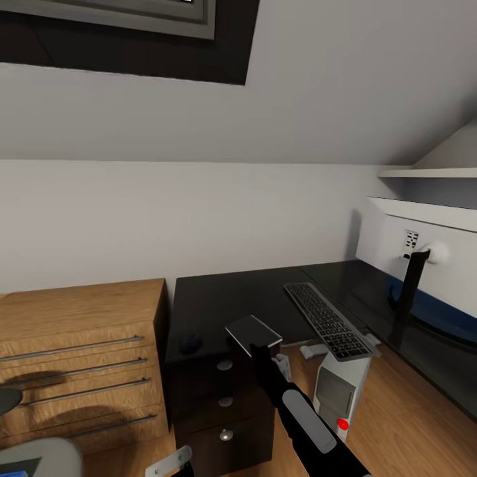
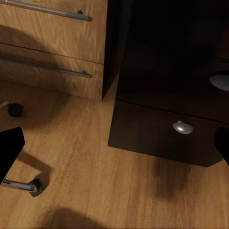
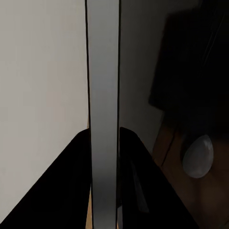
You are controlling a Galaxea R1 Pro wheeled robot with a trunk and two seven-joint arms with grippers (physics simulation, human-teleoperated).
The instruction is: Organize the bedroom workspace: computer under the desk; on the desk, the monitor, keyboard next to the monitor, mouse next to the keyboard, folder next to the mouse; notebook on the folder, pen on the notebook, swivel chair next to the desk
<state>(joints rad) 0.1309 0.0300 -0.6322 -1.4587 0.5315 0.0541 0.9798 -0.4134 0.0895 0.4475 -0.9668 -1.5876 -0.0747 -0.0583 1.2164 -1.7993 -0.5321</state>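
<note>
Sam: Notebook (image 1: 253, 333)! Where is it?

Mia: The right fingers (image 3: 71, 181) are shut tight on it, one on each side. It is thin and grey. It sits tilted over the front edge of the black desk (image 1: 218, 301). I cannot tell if it touches the desk.

Sam: What is near it?

Mia: A dark mouse (image 1: 191, 342) lies on the desk at 9 o'clock from it. The keyboard (image 1: 328, 320) lies on the desk at 3 o'clock. Its near end sticks out over the desk edge. The computer (image 1: 338, 391) stands on the floor at 4 o'clock, below the keyboard.

Sam: And the screen?

Mia: The monitor (image 1: 424, 228) stands on the desk at 2 o'clock. We see its white back.

Sam: And the left fingers (image 2: 9, 148)?

Mia: They are wide apart and hold nothing. They are low, by the desk's drawers (image 2: 167, 129) and the wooden drawers (image 2: 52, 43).
</note>
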